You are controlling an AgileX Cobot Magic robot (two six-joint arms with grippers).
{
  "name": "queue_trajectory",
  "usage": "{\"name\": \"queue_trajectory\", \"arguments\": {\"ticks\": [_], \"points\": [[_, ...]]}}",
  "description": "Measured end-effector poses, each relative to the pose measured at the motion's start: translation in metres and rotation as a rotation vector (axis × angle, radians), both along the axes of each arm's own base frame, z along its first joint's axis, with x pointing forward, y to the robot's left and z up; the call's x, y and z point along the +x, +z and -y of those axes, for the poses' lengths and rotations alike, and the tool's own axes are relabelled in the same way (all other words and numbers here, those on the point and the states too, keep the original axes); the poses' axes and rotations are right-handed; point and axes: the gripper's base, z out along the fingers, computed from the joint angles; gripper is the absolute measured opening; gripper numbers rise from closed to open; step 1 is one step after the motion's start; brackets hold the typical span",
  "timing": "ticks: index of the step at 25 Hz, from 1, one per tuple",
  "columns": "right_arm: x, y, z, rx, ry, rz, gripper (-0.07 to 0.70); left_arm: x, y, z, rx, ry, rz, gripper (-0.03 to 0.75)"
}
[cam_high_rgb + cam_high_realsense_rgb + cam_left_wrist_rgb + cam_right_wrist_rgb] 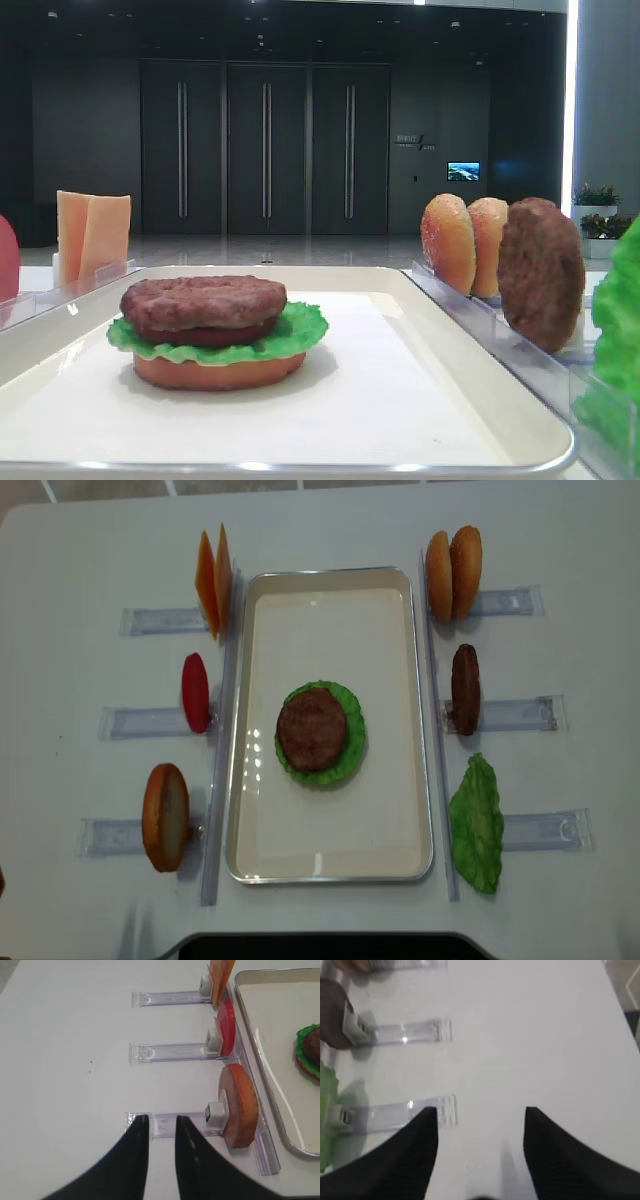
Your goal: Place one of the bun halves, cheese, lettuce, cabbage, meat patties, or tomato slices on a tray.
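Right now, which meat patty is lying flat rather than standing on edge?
The meat patty on the tray lies flat atop the lettuce stack; the other patty stands on edge in the right-hand rack.

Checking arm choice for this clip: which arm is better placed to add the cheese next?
Left, probably. The cheese stands in the rack on the left arm's side of the tray, and the left gripper hovers empty beside that row. The right gripper is across the tray.

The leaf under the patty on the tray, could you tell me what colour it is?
Bright green, with a ruffled edge: the lettuce shows best in the front exterior high view.
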Motion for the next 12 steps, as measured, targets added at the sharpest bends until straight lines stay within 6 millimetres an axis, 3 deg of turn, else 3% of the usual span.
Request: {"name": "queue_trajectory", "arguments": {"ticks": [3,12], "points": [[-0.02,0.0,0.0,-0.015,0.009,0.132,0.37,0.0,0.0,0.0,0.0,0.0,0.0,0.14],[-0.022,-0.002,-0.002,-0.011,0.026,0.143,0.367,0.0,0.0,0.0,0.0,0.0,0.0,0.14]]}}
